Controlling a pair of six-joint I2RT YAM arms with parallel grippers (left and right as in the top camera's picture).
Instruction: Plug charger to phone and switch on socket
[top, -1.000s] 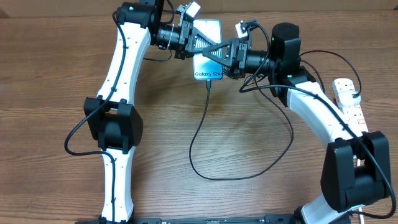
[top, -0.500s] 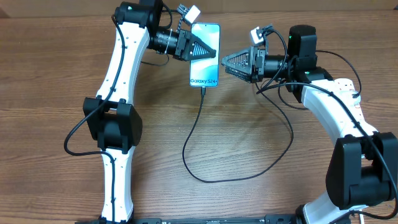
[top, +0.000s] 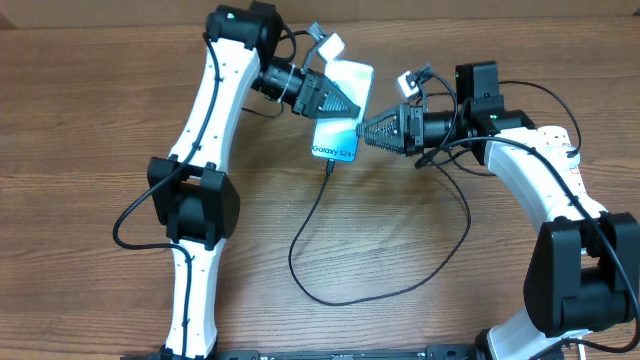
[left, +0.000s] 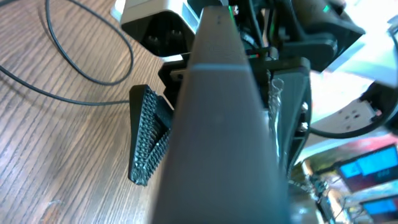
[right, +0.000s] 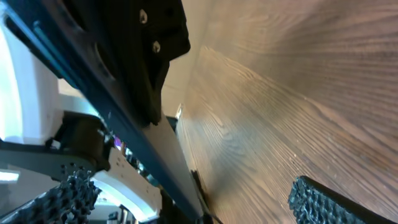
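Overhead view: phone clamped in left gripper, right gripper spread wide at its side edge.

Detail: the phone is held tilted in the left gripper, lit light-blue screen up. The charger tip appears seated in the short edge below the left gripper, and its thin black cable is looped loosely on the wood-grain tabletop. The socket, white hard plastic, is well behind the right gripper and partly hidden by that arm. Risks judged:
- The slim, smooth slab could slip from a grip across its middle.
- The tip could be tugged out if the phone is swung or the loop is snagged by the right arm.
- The phone could be knocked by the ribbed black fingers just beside it.
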